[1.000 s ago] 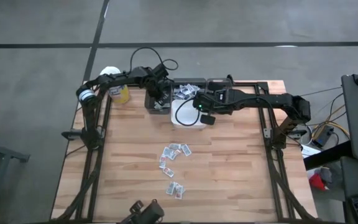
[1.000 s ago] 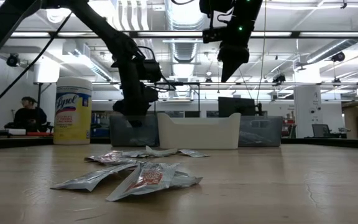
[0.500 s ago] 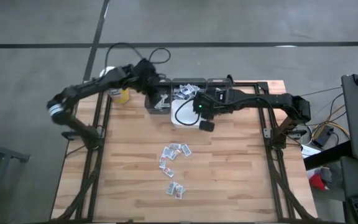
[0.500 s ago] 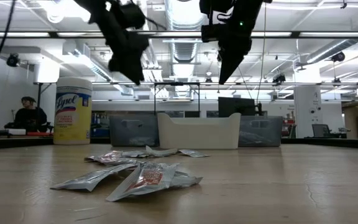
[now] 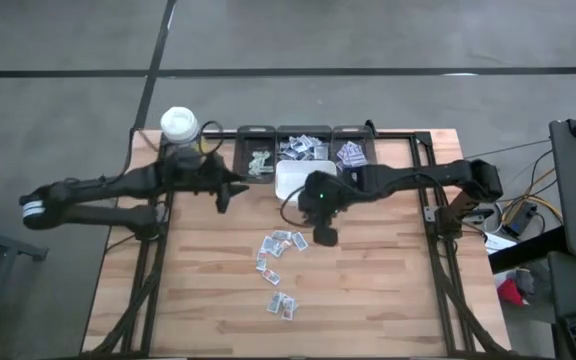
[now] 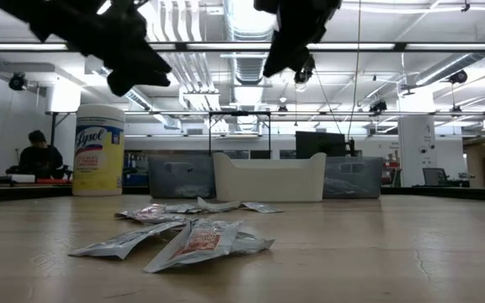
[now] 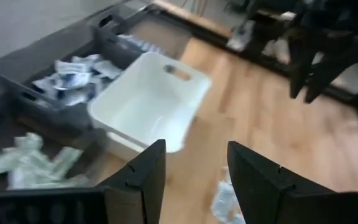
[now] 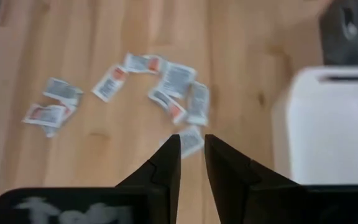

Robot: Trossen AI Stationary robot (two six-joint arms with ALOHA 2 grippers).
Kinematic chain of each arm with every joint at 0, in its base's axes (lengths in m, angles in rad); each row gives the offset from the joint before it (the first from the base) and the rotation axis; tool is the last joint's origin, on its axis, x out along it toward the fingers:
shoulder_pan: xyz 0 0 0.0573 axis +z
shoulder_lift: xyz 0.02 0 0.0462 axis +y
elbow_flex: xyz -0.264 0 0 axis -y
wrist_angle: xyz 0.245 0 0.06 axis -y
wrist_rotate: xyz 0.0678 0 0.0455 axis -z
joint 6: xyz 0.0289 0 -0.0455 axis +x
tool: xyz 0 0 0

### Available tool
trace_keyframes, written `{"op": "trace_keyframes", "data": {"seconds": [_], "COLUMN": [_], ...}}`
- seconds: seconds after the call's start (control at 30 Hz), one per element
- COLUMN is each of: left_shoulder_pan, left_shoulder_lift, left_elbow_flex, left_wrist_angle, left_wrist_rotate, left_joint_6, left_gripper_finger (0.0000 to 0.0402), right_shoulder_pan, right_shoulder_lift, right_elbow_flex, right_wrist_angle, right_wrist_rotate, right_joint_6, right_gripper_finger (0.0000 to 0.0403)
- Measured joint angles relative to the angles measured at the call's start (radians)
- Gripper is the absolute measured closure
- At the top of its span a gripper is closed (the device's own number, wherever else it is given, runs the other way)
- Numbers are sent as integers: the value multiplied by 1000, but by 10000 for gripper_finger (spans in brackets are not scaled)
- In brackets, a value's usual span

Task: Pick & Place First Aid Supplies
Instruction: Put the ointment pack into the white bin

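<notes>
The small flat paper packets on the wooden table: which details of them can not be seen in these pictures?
- Printed text on the small flat paper packets: too small in the high view, blurred in the right wrist view.
- Their full number: in the low view the front packets hide those behind.
- Contents of the dark grey bins: blurred, cut off in the left wrist view.

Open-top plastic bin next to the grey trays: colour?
White; clearest in the left wrist view.

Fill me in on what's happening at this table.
Two robot arms are sorting first aid packets from the table into bins along its far edge. Neither holds anything now. The left pincer hangs open beside the white tub. The right pincer, fingers narrowly apart, hangs above the table next to the loose packets. Many packets remain unsorted.
</notes>
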Motion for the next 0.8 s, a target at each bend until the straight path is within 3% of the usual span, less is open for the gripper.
{"op": "trace_keyframes", "data": {"seconds": [0.33,0.8], "left_shoulder_pan": [-98,-107], "left_shoulder_lift": [-184,-192], "left_elbow_flex": [-246,-300], "left_wrist_angle": [193,264], "left_wrist_rotate": [-3,-4], "left_joint_6": [-141,-176], "left_gripper_finger": [237,236], "right_shoulder_pan": [59,64], "right_shoulder_lift": [71,231], "right_elbow_flex": [0,23], "right_wrist_angle": [34,54], "right_wrist_rotate": [-3,-35], "right_joint_6": [4,-214], "right_gripper_finger": [335,310]}}
